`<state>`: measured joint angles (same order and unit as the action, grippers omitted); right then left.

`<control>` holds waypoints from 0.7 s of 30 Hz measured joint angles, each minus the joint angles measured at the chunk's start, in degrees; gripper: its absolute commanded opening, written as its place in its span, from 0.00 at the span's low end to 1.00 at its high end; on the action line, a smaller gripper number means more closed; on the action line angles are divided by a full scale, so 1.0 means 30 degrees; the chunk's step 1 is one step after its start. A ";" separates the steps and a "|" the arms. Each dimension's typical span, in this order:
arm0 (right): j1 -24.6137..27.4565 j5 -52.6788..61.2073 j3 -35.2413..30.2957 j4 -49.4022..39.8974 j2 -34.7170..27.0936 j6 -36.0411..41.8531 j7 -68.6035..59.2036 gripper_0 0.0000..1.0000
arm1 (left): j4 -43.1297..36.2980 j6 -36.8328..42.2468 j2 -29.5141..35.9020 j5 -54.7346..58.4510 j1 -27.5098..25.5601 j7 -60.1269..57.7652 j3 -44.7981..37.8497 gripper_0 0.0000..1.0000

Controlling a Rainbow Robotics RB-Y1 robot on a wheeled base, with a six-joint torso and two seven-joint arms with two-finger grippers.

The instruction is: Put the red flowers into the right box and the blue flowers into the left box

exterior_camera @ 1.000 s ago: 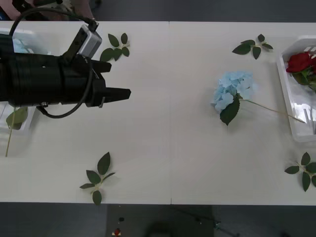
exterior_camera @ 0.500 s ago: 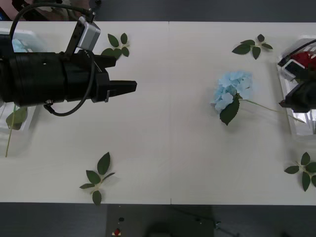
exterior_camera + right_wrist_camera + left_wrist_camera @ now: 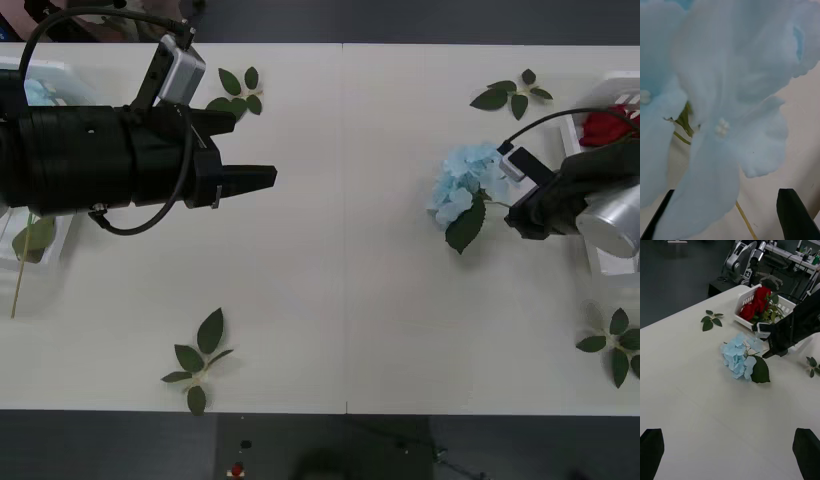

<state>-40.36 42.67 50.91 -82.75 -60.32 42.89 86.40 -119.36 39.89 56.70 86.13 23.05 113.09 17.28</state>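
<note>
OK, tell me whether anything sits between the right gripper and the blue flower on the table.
Nothing visible does. The right gripper is right beside the blue flower, over its stem, with fingers open. The right wrist view shows petals directly ahead between the fingers. The leaf sprigs lie off to the sides.

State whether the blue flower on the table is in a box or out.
Out: the blue flower lies flat on the table, between the boxes, with the open right gripper at its stem.

Front cam sat overhead, looking down on the white table [image 3: 340, 250]. Left wrist cam looked low across it from well back. Right wrist cam was pressed right up against the blue flower [image 3: 726, 93] (also in front view [image 3: 470, 185] and left wrist view [image 3: 738, 360]).
</note>
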 measured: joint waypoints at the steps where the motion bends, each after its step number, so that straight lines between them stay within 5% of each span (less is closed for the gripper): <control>1: 0.0000 -0.0153 0.0000 0.0187 0.0158 0.0000 0.0000 0.70 | 0.0000 0.0000 -0.0003 0.0000 -0.0005 0.0005 0.0000 1.00; 9: -0.0017 -0.1178 0.0000 0.1783 0.1437 0.0000 0.0004 0.69 | 0.0007 0.0005 -0.0131 0.0457 -0.0035 0.0338 0.0000 1.00; 13: -0.0069 -0.1414 0.0000 0.2636 0.2236 -0.0009 0.0017 0.60 | 0.0532 0.0341 -0.0131 0.1939 -0.0042 0.2979 0.0000 1.00; 17: -0.0317 -0.1414 0.0002 0.3405 0.2891 -0.0022 0.0054 0.26 | 0.1804 0.0597 -0.0132 0.3824 -0.0051 0.5533 0.0000 1.00; 19: -0.0528 -0.1414 0.0002 0.3769 0.3182 -0.0090 0.0087 0.00 | 0.2475 0.0938 -0.0134 0.4809 -0.0057 0.6517 0.0000 1.00; 21: -0.0721 -0.1414 0.0003 0.4079 0.3422 -0.0199 0.0091 0.00 | 0.3041 0.1308 -0.0134 0.5959 -0.0062 0.7888 0.0000 1.00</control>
<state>-42.52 38.43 50.92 -70.52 -50.06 42.29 86.68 -110.23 43.81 56.30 104.01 22.86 136.75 17.28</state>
